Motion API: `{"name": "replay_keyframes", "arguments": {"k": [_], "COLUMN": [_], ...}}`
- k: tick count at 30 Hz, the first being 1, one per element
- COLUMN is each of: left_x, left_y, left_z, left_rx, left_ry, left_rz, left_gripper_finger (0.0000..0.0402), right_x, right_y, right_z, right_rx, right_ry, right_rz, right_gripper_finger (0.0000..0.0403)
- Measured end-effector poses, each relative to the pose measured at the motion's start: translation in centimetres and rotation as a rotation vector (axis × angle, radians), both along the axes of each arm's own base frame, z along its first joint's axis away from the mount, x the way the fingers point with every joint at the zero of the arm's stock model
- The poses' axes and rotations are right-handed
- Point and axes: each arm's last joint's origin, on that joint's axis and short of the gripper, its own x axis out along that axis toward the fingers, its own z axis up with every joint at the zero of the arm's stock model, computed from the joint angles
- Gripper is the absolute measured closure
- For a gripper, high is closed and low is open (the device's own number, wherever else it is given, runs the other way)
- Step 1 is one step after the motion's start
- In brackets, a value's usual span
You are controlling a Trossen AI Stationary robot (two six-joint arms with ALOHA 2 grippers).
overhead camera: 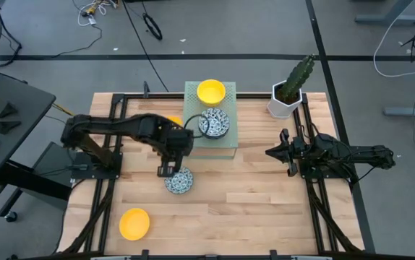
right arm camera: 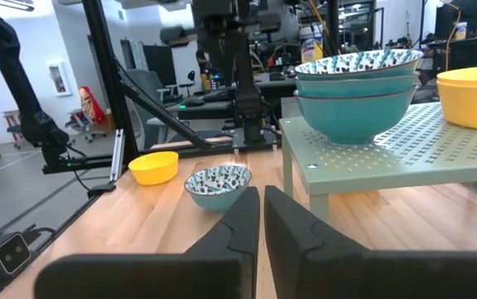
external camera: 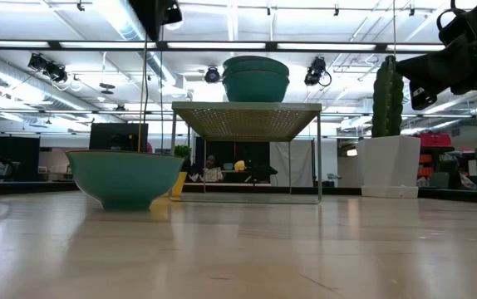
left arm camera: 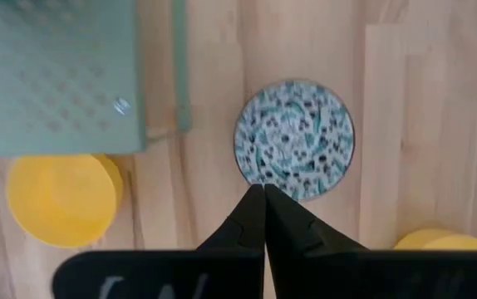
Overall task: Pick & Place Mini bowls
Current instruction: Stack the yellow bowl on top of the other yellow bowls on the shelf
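Bowls are spread around the green perforated stand, my landmark. On top of the stand sit a stack of blue-patterned bowls and one yellow bowl. One patterned bowl stands alone on the wooden table in front of the stand, and the left gripper is well above this bowl's rim, its fingers pressed together and holding nothing. Another yellow bowl lies farther from the stand, near the table's front edge, and one more sits just beside the stand. The right gripper waits well to the right of the stand, fingers nearly together, empty. A cactus pot stands right of the stand.
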Motion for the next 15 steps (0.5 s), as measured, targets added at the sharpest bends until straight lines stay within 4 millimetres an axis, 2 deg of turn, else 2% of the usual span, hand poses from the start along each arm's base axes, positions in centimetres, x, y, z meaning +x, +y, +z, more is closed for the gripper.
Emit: {"name": "replay_keyframes", "arguments": {"k": [6, 15], "left_x": [-1.6, -3.4], "left_y": [-0.8, -1.4], "left_z": [-1.7, -2.7], "left_rx": [0.005, -0.003], "left_ry": [0.046, 0.060], "left_rz": [-0.033, -0.066], "left_gripper_finger": [0.0400, 0.0400], "right_x": [0.0, 0.0], "right_y": [0.0, 0.0], "right_z": [0.0, 0.0], "right_rx": [0.000, 0.000], "right_ry": [0.000, 0.000], "right_rz": [0.000, 0.000], "right_gripper_finger": [0.0376, 0.0376]}}
